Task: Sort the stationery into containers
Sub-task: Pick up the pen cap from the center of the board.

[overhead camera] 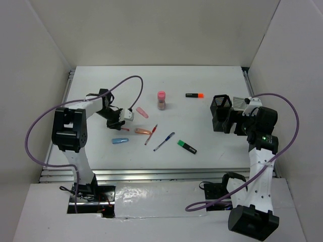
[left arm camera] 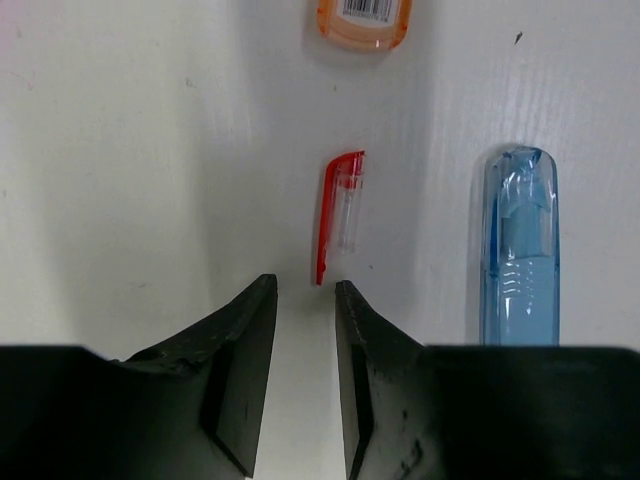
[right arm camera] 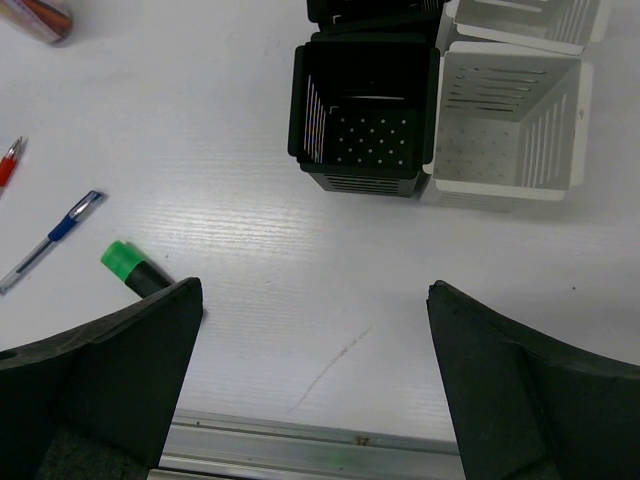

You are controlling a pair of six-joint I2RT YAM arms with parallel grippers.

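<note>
Narrow gap between the jaws of the left tool (left arm camera: 305, 288), nothing clamped. Just ahead of its tips, a red-and-clear clip piece (left arm camera: 340, 212), perhaps a pen cap, flat on the worktop (left arm camera: 120, 150). To the right, a blue stationery item; farther ahead, an orange one (left arm camera: 365, 22). Jaws of the right tool (right arm camera: 315, 292) wide apart, empty. Ahead of it, black mesh cup (right arm camera: 298, 100) and white tray (right arm camera: 578, 120) side by side. Near its left finger, green highlighter (right arm camera: 135, 268) and blue pen (right arm camera: 55, 238).
</note>
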